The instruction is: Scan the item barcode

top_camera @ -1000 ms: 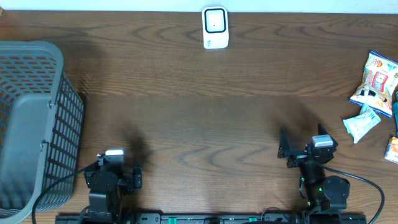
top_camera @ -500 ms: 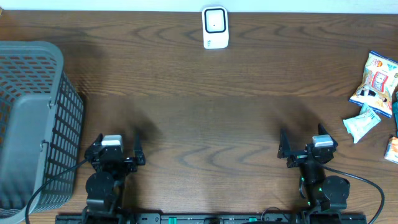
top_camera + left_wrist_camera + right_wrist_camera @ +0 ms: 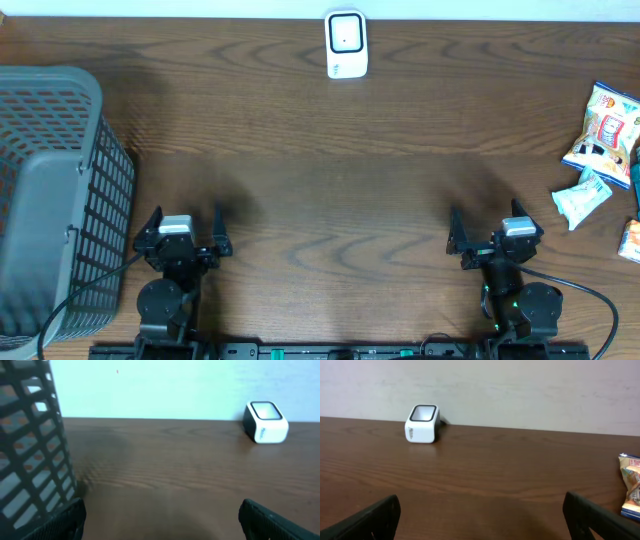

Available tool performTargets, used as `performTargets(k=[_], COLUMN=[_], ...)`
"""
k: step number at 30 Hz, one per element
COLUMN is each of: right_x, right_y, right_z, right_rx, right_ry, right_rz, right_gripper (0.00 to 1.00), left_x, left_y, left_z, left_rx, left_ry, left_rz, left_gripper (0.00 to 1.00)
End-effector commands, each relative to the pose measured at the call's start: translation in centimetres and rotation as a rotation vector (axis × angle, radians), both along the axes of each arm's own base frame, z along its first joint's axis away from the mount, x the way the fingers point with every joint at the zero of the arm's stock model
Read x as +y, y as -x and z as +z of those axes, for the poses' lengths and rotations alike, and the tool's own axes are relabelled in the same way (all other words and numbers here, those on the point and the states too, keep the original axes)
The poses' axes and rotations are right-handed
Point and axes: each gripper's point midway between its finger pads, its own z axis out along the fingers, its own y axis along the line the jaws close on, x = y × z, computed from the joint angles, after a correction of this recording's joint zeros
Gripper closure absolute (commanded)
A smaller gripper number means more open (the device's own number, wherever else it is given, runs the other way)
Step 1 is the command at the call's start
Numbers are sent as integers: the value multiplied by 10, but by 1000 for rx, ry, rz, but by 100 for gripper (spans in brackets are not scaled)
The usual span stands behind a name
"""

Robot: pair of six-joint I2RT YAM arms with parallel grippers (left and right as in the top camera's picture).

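Left pincer [image 3: 185, 225] and right pincer [image 3: 487, 228] both gape wide, nothing in them, down by the counter's [image 3: 330, 190] near edge. Scanner [image 3: 346, 44] sits at the far edge. Snack packs [image 3: 603, 125] lie far right, partly cut off, print unreadable. Basket [image 3: 50, 200] on the left is cropped too.

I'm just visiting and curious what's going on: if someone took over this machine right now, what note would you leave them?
Left gripper: open, empty, beside the basket.
Right gripper: open, empty, near the table's front edge.
Scanner: far edge, middle.
Snack packets: at the right edge, no gripper touching them.
Done: nothing yet.
Left: pick up a packet, probably with the right arm as it is nearer, and show its barcode to the scanner.
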Motion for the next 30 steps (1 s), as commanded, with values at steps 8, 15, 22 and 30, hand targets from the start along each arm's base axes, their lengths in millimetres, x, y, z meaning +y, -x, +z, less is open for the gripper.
performTargets(k=[8, 15, 22, 30], right_x=[0, 0, 0, 0], right_y=[0, 0, 0, 0], right_z=[0, 0, 0, 0], right_rx=[0, 0, 0, 0], right_ry=[-13, -13, -13, -13], right_rz=[-3, -3, -3, -3], right_gripper=[1, 1, 1, 1], left_x=[10, 11, 11, 7], left_y=[-1, -1, -1, -1], left_z=[-17, -17, -17, -18], left_rx=[30, 29, 29, 34], left_ry=[12, 33, 45, 41], left_rz=[41, 48, 49, 22], left_gripper=[2, 2, 2, 2])
